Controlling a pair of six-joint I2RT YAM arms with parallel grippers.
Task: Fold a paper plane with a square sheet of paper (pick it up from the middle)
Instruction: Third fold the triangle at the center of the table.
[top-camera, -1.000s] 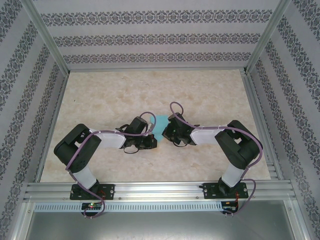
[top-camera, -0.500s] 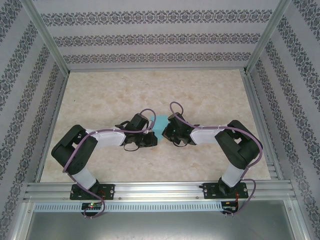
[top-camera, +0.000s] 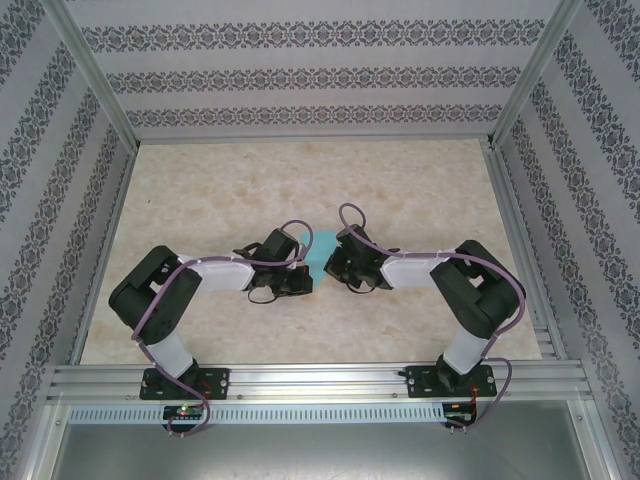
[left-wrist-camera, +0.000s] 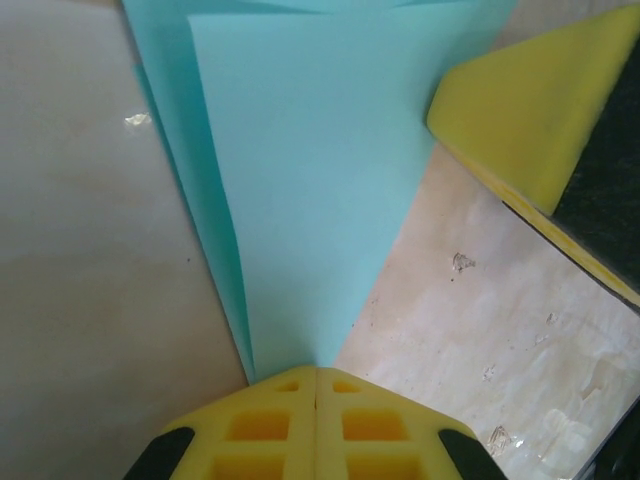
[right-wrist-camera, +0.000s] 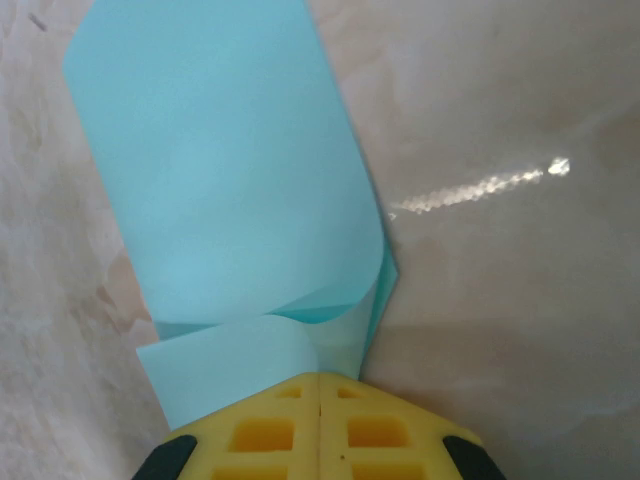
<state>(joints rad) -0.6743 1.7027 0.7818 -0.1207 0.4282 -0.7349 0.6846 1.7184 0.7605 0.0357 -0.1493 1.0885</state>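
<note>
The square sheet of paper (left-wrist-camera: 310, 180), already creased to a point, was held between the two arms over the middle of the desk (top-camera: 250, 180). The left hand (left-wrist-camera: 317, 372) was clamped fully closed on its narrow tip, and the right hand (right-wrist-camera: 320, 378) was pinched tight on the opposite, curled edge. Over the last second the left arm had been swung slightly outward and brought back, while the sheet was kept in place. A fold was judged to be under way, the plane not yet finished.
</note>
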